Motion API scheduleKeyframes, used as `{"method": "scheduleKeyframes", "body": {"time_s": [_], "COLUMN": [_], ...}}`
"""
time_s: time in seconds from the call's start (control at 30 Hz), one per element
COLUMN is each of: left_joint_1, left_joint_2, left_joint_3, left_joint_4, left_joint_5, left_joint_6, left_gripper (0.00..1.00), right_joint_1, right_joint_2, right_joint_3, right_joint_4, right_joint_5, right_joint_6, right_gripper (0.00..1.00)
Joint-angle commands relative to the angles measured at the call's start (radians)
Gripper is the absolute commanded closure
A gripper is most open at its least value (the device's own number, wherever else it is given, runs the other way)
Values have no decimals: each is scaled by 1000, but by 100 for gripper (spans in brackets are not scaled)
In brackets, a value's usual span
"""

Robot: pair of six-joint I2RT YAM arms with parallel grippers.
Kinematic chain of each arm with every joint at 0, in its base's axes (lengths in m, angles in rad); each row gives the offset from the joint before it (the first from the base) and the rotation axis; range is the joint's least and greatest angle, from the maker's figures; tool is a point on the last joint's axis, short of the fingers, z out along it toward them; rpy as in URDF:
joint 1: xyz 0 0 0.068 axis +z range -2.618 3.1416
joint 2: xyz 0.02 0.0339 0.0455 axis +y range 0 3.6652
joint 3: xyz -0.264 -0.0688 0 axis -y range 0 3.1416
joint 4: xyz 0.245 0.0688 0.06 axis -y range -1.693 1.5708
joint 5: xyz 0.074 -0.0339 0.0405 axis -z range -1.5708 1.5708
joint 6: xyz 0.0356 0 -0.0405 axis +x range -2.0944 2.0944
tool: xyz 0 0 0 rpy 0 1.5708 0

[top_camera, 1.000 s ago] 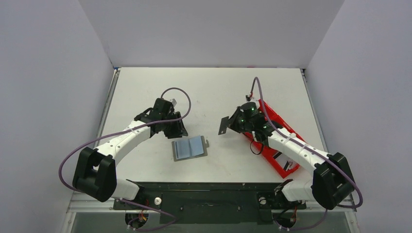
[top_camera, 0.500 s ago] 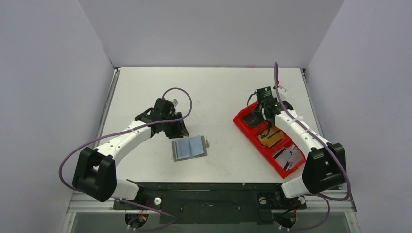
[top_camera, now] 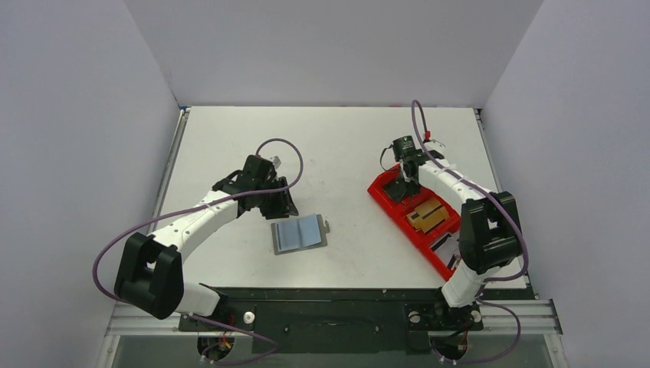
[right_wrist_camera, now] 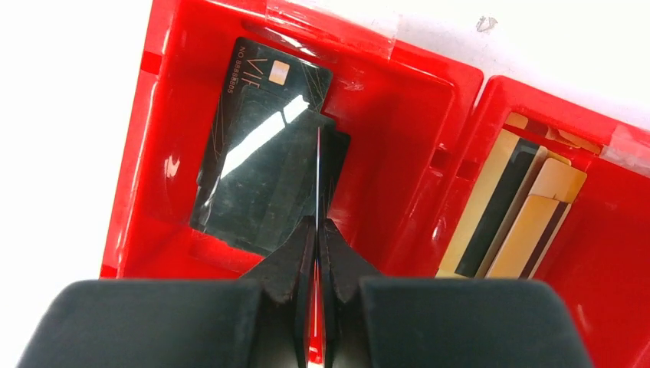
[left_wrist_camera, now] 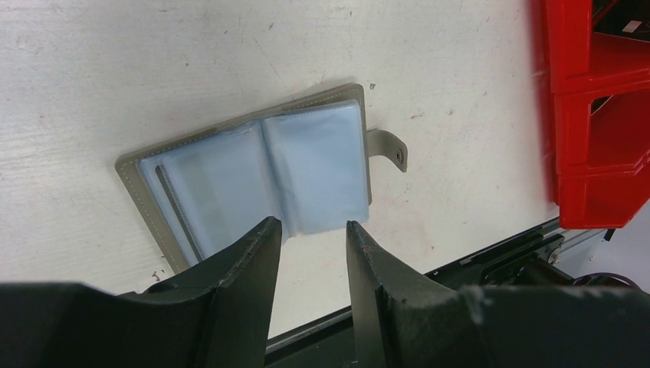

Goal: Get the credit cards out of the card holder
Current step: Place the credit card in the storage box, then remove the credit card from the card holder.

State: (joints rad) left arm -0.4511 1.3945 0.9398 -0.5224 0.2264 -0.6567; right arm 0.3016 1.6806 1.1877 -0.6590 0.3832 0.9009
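Over on the white surface [left_wrist_camera: 153, 61], the small grey bifold card holder [left_wrist_camera: 253, 176] lies open and flat just under my left pincer [left_wrist_camera: 313, 226], which is spread and touching nothing. My right pincer [right_wrist_camera: 316, 226] is pinched on a thin card [right_wrist_camera: 316, 169], edge-on over the long red plastic tray [right_wrist_camera: 406, 153], next compartment to the tan credit cards [right_wrist_camera: 521, 230]. I'd go lower and tilt it flat before letting go, so it can't bounce out.

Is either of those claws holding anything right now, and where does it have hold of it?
The right gripper pinches a thin card by its near edge, over the red tray. The left gripper is open and empty by the wallet.
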Motion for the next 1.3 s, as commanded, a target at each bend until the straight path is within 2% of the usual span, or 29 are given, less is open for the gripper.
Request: {"method": "scheduleKeyframes", "body": {"time_s": [0.0,0.2,0.33,0.7,0.9,1.07,1.27], "left_joint_1": [-5,-6,-8,-9,-8,0,14], "left_joint_2": [-35,-40,-43,-50,-67,-78,-82], "left_joint_3": [33,27,23,9,-6,-15,-30], "left_joint_4": [4,7,7,7,-7,-57,-91], "left_joint_5": [10,13,13,7,-39,-168,-250], "left_joint_6": [17,13,13,10,-4,-21,-38], "left_gripper": [66,65,66,65,66,66,66], "right_joint_1": [-5,-3,-1,17,64,185,341], "right_joint_2": [20,8,-6,-84,-156,-214,-219], "right_joint_3": [53,52,49,29,-2,-36,-63], "right_joint_4": [1,33,58,108,118,147,211], "right_joint_5": [45,11,-18,-84,-119,-158,-194], "right_joint_6": [1,-7,-14,-39,-60,-80,-52], "right_gripper": [97,77,68,61,56,55,55]}}
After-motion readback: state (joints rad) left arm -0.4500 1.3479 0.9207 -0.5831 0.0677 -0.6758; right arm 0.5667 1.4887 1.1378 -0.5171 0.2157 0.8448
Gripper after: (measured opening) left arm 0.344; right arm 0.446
